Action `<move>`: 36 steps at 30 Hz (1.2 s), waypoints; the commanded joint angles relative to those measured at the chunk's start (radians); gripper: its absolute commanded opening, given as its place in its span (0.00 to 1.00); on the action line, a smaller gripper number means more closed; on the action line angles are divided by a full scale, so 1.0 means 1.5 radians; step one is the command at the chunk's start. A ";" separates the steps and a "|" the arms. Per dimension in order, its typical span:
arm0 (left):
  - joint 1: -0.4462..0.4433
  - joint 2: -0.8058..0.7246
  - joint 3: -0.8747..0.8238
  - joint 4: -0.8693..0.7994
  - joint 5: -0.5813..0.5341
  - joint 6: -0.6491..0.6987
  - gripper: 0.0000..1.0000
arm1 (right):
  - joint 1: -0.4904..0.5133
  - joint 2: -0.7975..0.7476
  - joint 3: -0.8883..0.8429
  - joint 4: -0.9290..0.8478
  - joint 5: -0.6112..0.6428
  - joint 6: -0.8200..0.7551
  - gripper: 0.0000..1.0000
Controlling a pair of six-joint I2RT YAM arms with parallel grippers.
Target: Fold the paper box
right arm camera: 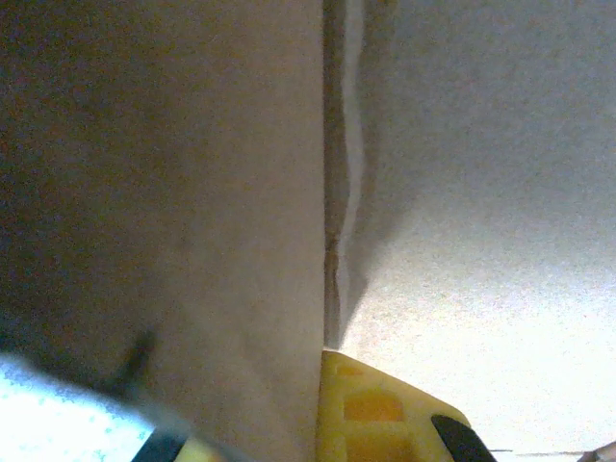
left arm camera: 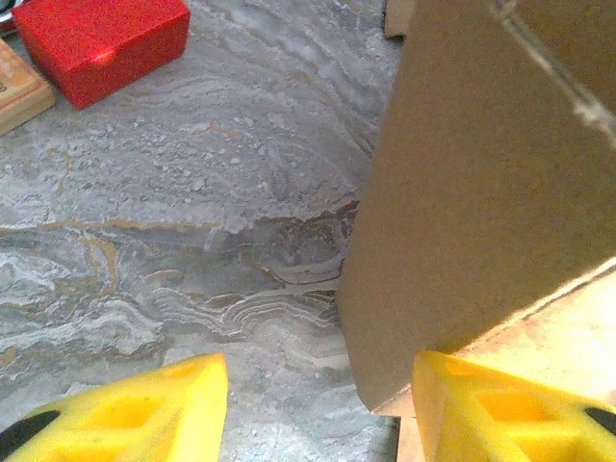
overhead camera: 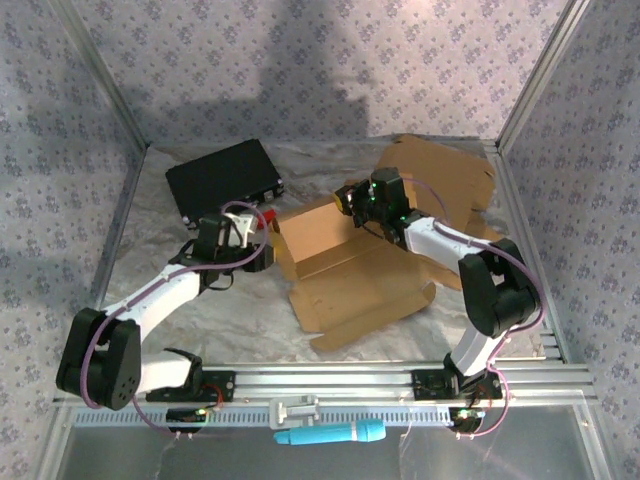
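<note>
Paper box (overhead camera: 335, 262): brown cardboard, lying near the middle of the desk (overhead camera: 215, 305). It is partly raised. Its left and rear walls stand upright around a flat floor, and its front flaps lie spread flat on the desk toward the arm bases.

Left tool (overhead camera: 262, 240): at the outer face of the box's left wall. In the left wrist view, the tool (left arm camera: 318, 373) has its two yellow fingers (left arm camera: 144, 409) spread apart. The lower corner of a cardboard panel (left arm camera: 472, 183) stands between them, just beside the right-hand finger. Bare marbled desk (left arm camera: 192, 212) shows across the rest of the gap, so nothing is gripped.

Right tool (overhead camera: 352, 200): near the middle of the box's rear side, on top of the upright rear wall. In the right wrist view, the tool (right arm camera: 289, 428) is closed on a thin upright cardboard wall (right arm camera: 192, 192). One yellow finger (right arm camera: 375, 414) presses against the wall's right face.

Flat cardboard (overhead camera: 440, 172): lies at the back right of the desk, behind the right arm. Whether it is joined to the box cannot be told.

Black case (overhead camera: 222, 180): rests on the desk behind the left tool, apart from the box.

Red block (left arm camera: 101, 40): lies on the desk, a short way from the cardboard panel.

Blue object (overhead camera: 332, 434): lies on the rail in front of the arm bases.
</note>
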 commanded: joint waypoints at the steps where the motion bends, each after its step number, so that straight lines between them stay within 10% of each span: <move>1: -0.008 0.003 0.015 0.020 -0.001 -0.005 0.54 | 0.001 0.011 -0.008 0.009 -0.014 -0.013 0.00; 24: -0.056 -0.010 -0.014 0.076 0.000 -0.034 0.56 | -0.003 0.024 -0.005 0.047 -0.024 0.006 0.00; 36: -0.126 -0.022 0.013 0.034 -0.184 -0.010 0.54 | 0.007 -0.038 -0.134 0.228 -0.032 0.024 0.00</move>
